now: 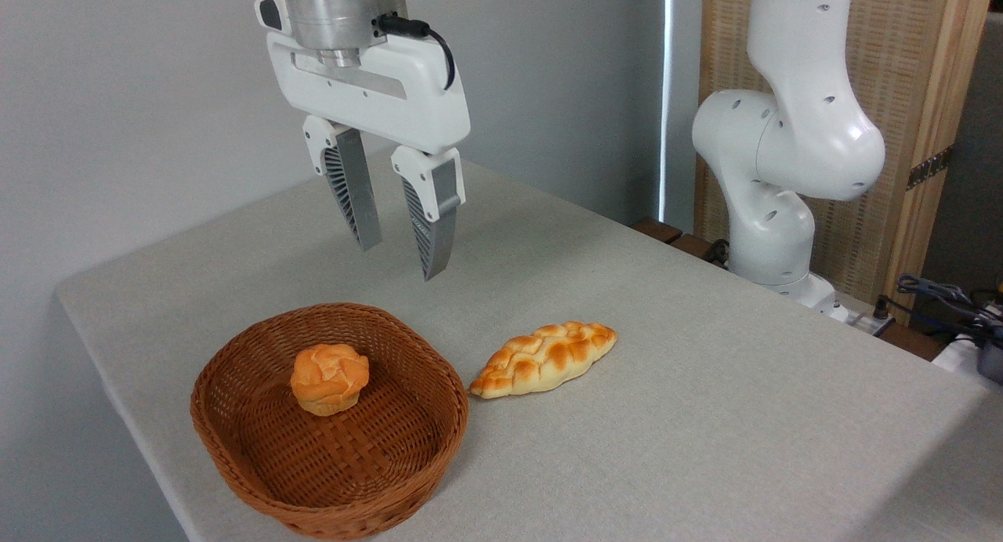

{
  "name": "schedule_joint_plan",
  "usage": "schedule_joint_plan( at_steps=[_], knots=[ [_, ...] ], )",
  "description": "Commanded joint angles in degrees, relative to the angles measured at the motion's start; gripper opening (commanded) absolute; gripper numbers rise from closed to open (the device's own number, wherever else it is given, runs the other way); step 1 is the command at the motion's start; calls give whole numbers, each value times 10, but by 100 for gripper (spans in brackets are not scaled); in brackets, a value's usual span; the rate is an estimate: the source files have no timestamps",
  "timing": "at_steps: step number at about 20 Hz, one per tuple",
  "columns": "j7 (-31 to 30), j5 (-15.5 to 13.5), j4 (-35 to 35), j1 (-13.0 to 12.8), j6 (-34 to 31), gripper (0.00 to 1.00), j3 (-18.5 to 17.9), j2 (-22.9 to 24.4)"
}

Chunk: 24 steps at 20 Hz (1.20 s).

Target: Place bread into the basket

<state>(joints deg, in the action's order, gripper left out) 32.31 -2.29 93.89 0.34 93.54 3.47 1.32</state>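
At the left, the wicker basket (329,479) sits on the grey tabletop (705,417) near its front edge, with a small round orange bun (329,379) resting inside, towards the back. Above and behind the basket hangs the tool (400,261), its two ribbed fingers pointing down with a clear gap between them and nothing held. Just right of the basket's rim, the braided loaf (544,359) lies flat on the tabletop, its near tip close to the wicker but seemingly not touching it. Further right stands the arm's white base (776,236). The task looks to be at the approach stage: the loaf is not yet grasped. Next, the tool likely needs to move right and down, straddling the loaf across its narrow width.
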Motion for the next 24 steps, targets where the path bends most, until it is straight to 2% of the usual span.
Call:
schedule_joint_plan(
  at_steps=[1,24],
  knots=[
    [-7,-10,5,-2,11,100,-14,4],
    [-7,-10,17,-5,9,100,-13,6]
  ],
)
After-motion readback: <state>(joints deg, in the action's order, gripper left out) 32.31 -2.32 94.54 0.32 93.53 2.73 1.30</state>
